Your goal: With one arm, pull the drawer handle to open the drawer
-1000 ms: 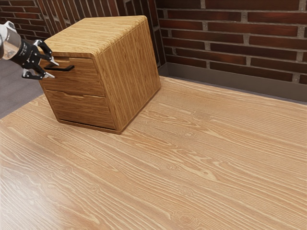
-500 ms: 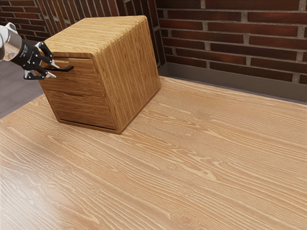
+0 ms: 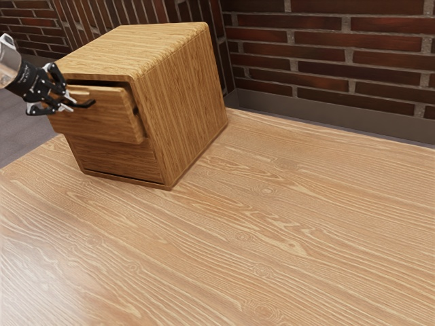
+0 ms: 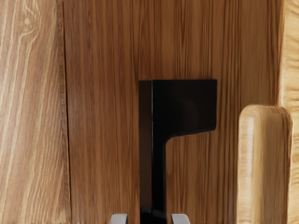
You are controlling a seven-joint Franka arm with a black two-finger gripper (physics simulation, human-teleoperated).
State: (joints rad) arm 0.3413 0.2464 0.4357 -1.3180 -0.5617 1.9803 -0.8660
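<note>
Since before, the drawer slid partly out, upper left; keep your gripper clamped on its handle, pulling straight.

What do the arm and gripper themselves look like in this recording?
The arm ends in a rounded, pale grey-white link. The gripper is black, with small white markings on its body and two slim black fingers. The fingers are tipped with light grey pads.
</note>
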